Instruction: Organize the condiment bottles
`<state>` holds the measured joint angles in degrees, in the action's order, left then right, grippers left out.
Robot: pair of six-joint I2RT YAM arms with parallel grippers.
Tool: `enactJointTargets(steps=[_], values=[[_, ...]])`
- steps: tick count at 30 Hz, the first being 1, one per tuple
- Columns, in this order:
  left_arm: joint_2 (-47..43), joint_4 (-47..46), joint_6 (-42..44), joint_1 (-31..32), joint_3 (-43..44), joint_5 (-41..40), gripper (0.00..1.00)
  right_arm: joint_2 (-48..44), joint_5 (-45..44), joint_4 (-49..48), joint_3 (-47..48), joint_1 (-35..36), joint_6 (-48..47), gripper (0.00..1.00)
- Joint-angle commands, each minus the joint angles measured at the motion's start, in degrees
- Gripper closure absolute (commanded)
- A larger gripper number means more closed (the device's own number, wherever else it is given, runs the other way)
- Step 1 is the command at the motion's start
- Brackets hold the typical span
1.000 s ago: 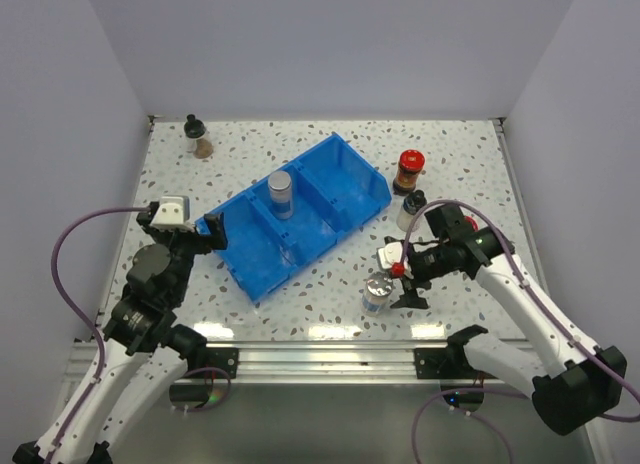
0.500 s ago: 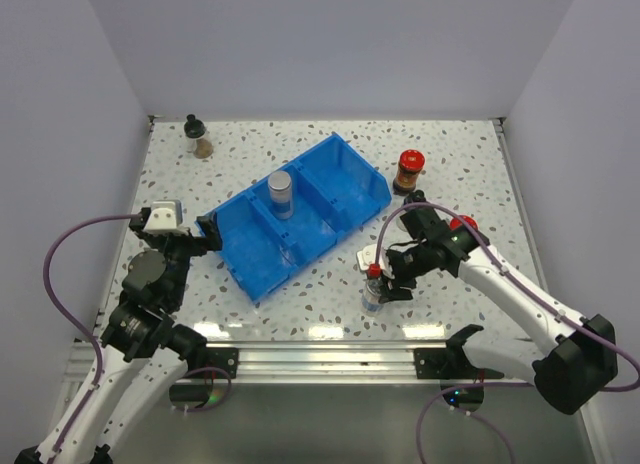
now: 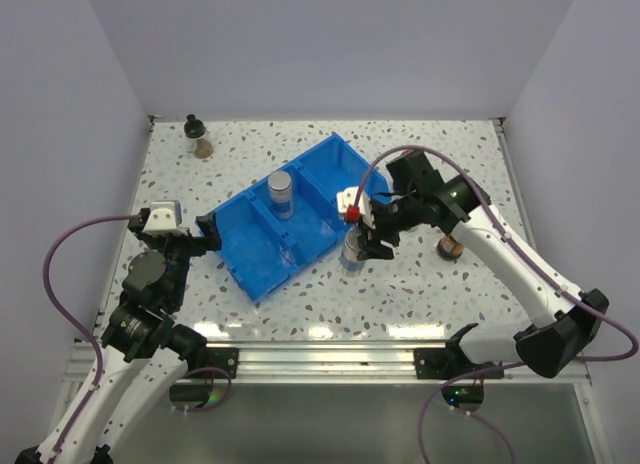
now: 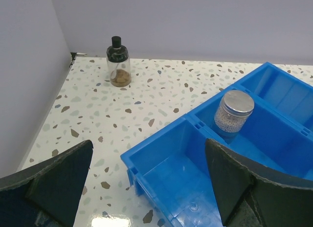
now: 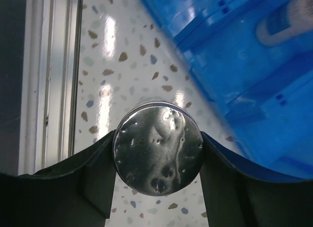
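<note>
Top view high overhead, looking down; wrist views close, low; all share blue bin (image 3: 250, 252).

Two silver-capped bottles are in view: one (image 3: 281, 191) inside the blue bin (image 3: 248, 252), the other (image 3: 354, 250) just outside it. One black-capped bottle (image 3: 197, 136) stands at the far left corner of the surface. The single bin has three compartments. One brown item (image 3: 450, 248), half hidden, cannot be identified.

Silver-cap bottle (image 3: 281, 193) upright, bin (image 3: 250, 254) middle compartment; twin (image 5: 157, 153) – in right gripper (image 3: 360, 242); black-cap bottle (image 4: 118, 65) – far-left corner.
</note>
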<state>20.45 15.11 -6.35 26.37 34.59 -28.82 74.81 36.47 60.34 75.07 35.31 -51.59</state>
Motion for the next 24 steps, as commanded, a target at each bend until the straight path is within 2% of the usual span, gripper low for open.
enactJointTargets(steps=[1, 4, 10, 16, 20, 23, 24], values=[[0.1, -2.3, 0.1, -0.1, -0.5, -1.1, 0.0, 1.7, -1.0, -1.4, 12.4, 0.2, 11.0, 1.0], [0.1, -2.2, 0.1, -0.2, -0.5, -1.3, 0.0, 4.1, -4.6, -6.1, 17.5, 0.4, 17.5, 1.0], [0.9, -2.3, 0.0, -0.1, -0.6, -1.9, 0.0, 11.1, -12.2, -19.2, 21.7, 1.5, 26.6, 1.0], [1.6, -2.2, 0.0, -0.1, -0.7, -2.4, 0.0, 20.0, -16.6, -30.4, 21.1, 2.7, 29.4, 1.0], [2.1, -2.2, 0.0, -0.1, -0.7, -2.6, 0.0, 25.0, -19.6, -34.3, 20.5, 4.5, 28.9, 1.0], [2.2, -2.2, 0.0, -0.1, -0.7, -2.5, 0.0, 28.5, -21.3, -37.0, 19.9, 5.8, 28.9, 0.96], [2.1, -2.3, -0.1, -0.1, -0.7, -2.6, 0.0, 29.1, -21.8, -37.5, 19.9, 6.1, 28.9, 0.9]])
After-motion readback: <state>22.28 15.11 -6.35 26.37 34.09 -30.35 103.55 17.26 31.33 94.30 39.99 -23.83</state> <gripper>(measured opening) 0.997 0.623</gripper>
